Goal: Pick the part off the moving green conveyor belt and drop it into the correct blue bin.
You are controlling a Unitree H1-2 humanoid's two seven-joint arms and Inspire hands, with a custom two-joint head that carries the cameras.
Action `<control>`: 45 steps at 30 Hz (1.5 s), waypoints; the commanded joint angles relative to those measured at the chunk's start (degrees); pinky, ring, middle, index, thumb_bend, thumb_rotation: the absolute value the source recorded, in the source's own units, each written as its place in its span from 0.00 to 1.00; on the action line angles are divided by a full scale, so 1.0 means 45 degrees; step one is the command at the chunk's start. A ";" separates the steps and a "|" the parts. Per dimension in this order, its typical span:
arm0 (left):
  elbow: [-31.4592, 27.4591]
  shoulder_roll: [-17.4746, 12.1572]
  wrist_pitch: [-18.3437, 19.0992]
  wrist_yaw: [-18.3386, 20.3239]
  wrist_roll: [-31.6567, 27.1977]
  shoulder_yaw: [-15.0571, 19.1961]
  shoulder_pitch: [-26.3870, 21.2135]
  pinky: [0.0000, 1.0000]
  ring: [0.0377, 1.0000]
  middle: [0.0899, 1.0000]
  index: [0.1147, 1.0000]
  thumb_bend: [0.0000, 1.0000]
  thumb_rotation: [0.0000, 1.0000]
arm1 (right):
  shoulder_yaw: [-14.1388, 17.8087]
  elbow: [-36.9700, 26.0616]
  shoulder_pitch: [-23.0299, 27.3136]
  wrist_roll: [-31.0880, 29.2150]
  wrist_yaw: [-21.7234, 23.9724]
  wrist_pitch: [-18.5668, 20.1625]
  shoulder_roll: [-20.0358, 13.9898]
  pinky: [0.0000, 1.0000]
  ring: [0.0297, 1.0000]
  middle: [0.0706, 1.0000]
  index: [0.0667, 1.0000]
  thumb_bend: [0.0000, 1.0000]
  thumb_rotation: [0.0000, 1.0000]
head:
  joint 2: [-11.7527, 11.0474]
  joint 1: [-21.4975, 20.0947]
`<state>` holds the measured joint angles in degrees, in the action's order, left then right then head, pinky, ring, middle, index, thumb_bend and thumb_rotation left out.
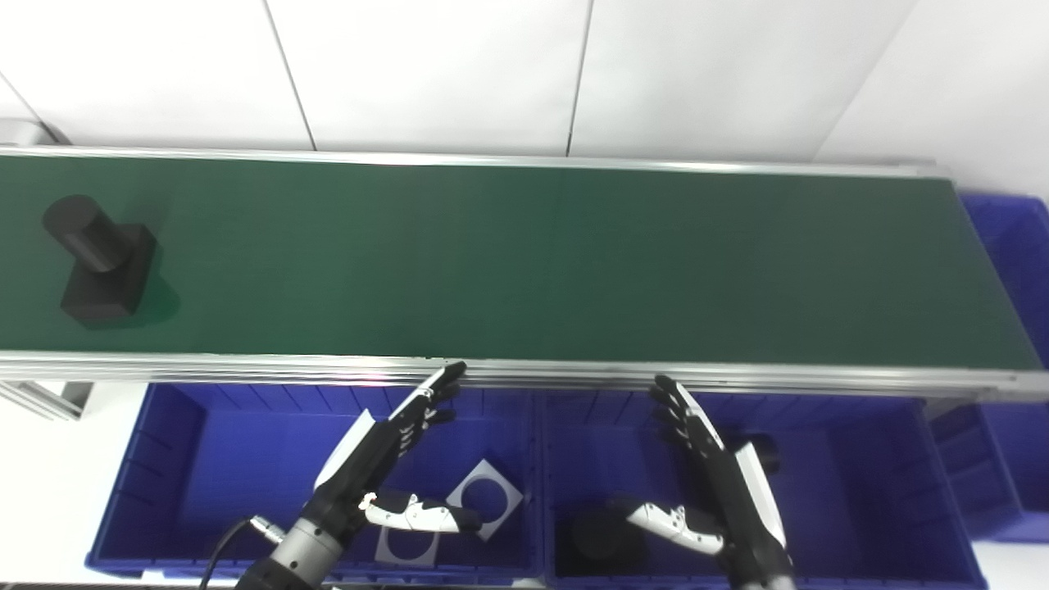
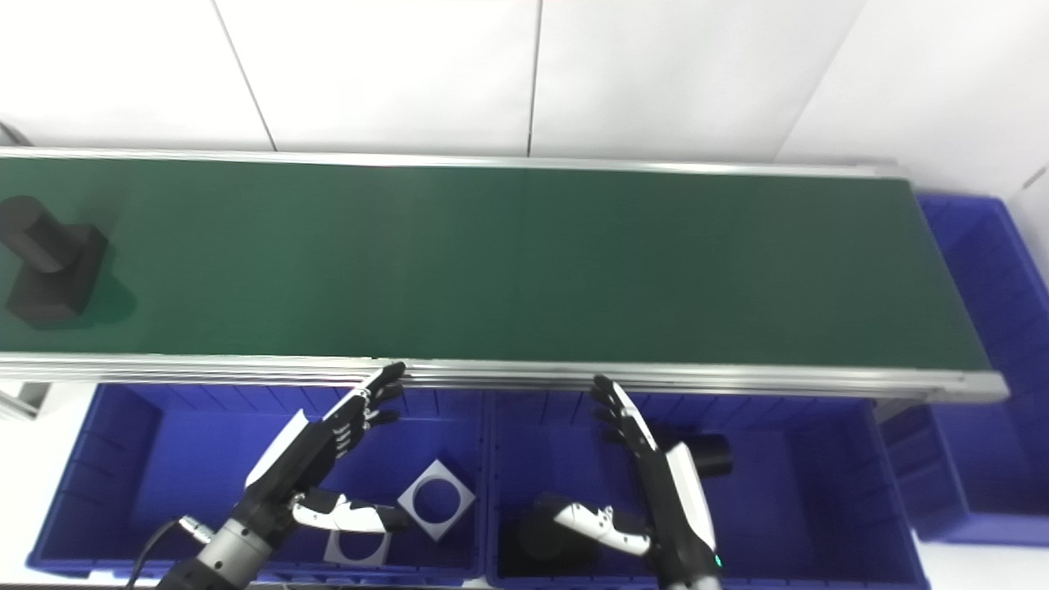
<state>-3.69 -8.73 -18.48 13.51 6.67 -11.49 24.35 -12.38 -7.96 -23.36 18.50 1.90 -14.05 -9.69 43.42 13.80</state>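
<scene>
A black part [image 1: 98,260], a cylinder standing on a square block, rides at the far left of the green conveyor belt [image 1: 524,262]. My left hand [image 1: 385,463] hovers open over the left blue bin [image 1: 176,492], fingertips near the belt's front rail. Over the right blue bin [image 1: 869,492] my right hand [image 1: 713,483] is open too, fingers spread. Both hands hold nothing and are far from the part.
The left bin holds two flat grey square plates with round holes [image 1: 485,498]. Black cylindrical parts [image 1: 602,537] lie in the right bin. A third blue bin [image 1: 1012,270] sits past the belt's right end. A white wall rises behind the belt.
</scene>
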 commanded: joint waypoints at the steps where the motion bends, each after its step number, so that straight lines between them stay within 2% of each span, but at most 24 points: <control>1: 0.0047 0.0105 -0.0629 -0.0280 0.0339 -0.0139 -0.0016 0.85 0.94 0.99 0.95 0.93 0.29 | 0.0117 -0.0020 -0.0057 -0.0380 -0.0066 -0.0984 -0.0124 0.77 0.83 0.87 0.92 0.74 0.39 | -0.0604 0.0924; 3: 0.0354 0.0227 -0.0999 -0.0406 0.0550 -0.0249 -0.0067 0.86 0.94 0.98 0.95 0.93 0.28 | 0.0185 0.0206 -0.0043 -0.0443 -0.0153 -0.1234 -0.0231 0.76 0.83 0.86 0.92 0.74 0.38 | -0.0872 0.1244; 4: 0.0514 0.0299 -0.1124 -0.0468 0.0627 -0.0297 -0.0099 0.86 0.94 0.98 0.95 0.93 0.28 | 0.0221 0.0388 -0.0026 -0.0529 -0.0158 -0.1403 -0.0289 0.76 0.83 0.86 0.92 0.74 0.37 | -0.1194 0.1542; 8: 0.0886 0.0456 -0.1366 -0.0673 0.0835 -0.0425 -0.0176 0.86 0.94 0.98 0.94 0.94 0.29 | 0.0305 0.0737 -0.0020 -0.0755 -0.0073 -0.1598 -0.0413 0.79 0.85 0.88 0.93 0.73 0.37 | -0.1566 0.1776; 11: 0.1040 0.0486 -0.1506 -0.0830 0.0960 -0.0508 -0.0203 0.84 0.94 0.98 0.94 0.94 0.28 | 0.0313 0.0738 -0.0049 -0.0861 0.0009 -0.1413 -0.0448 0.82 0.86 0.89 0.94 0.72 0.35 | -0.1629 0.1793; 12: 0.1107 0.0495 -0.1586 -0.0887 0.1020 -0.0526 -0.0218 0.84 0.94 0.98 0.94 0.94 0.28 | 0.0308 0.0746 -0.0053 -0.0900 0.0028 -0.1380 -0.0456 0.83 0.87 0.89 0.94 0.72 0.34 | -0.1790 0.1656; 17: 0.1307 0.0396 -0.1784 -0.1063 0.1023 -0.0667 -0.0318 0.83 0.94 0.99 0.94 0.92 0.26 | 0.0286 0.0769 -0.0062 -0.0904 0.0034 -0.1280 -0.0450 0.83 0.87 0.89 0.95 0.72 0.29 | -0.1947 0.1371; 23: 0.1574 0.0286 -0.1866 -0.1249 0.1025 -0.0777 -0.0423 0.83 0.94 0.98 0.94 0.93 0.25 | 0.0261 0.1282 0.0091 -0.0628 -0.0213 -0.1848 -0.0405 0.79 0.85 0.87 0.93 0.73 0.28 | -0.2404 0.1067; 32: 0.1929 0.0138 -0.1860 -0.1599 0.0849 -0.1109 -0.0634 0.84 0.94 0.97 0.93 0.94 0.22 | 0.0290 0.1618 0.0182 -0.0974 -0.0107 -0.2050 -0.0358 0.81 0.86 0.89 0.94 0.75 0.25 | -0.3031 0.1413; 33: 0.1955 0.0125 -0.1864 -0.1679 0.0897 -0.1152 -0.0653 0.82 0.92 0.96 0.93 0.94 0.23 | 0.0303 0.1679 0.0204 -0.0977 -0.0124 -0.2097 -0.0357 0.80 0.85 0.88 0.93 0.75 0.24 | -0.3144 0.1492; 37: 0.2095 0.0060 -0.1872 -0.2091 0.1132 -0.1381 -0.0742 0.78 0.89 0.95 0.93 0.93 0.25 | 0.0353 0.1854 0.0222 -0.1087 -0.0146 -0.2174 -0.0326 0.80 0.85 0.88 0.94 0.75 0.20 | -0.3588 0.1763; 40: 0.2231 0.0016 -0.1873 -0.2260 0.0951 -0.1564 -0.0834 0.78 0.89 0.94 0.91 0.93 0.23 | 0.0379 0.2076 0.0288 -0.1169 -0.0148 -0.2341 -0.0319 0.81 0.86 0.89 0.94 0.74 0.14 | -0.3737 0.1865; 45: 0.2318 -0.0040 -0.1876 -0.2456 0.0948 -0.1684 -0.0906 0.78 0.89 0.93 0.90 0.93 0.21 | 0.0489 0.2306 0.0403 -0.0538 -0.0453 -0.2614 -0.0278 0.73 0.82 0.86 0.92 0.76 0.19 | -0.3786 0.1931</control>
<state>7.33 -8.53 -24.36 3.38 11.75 -18.68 20.75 -10.66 3.56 -22.04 15.82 0.95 -22.60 -11.08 26.37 22.41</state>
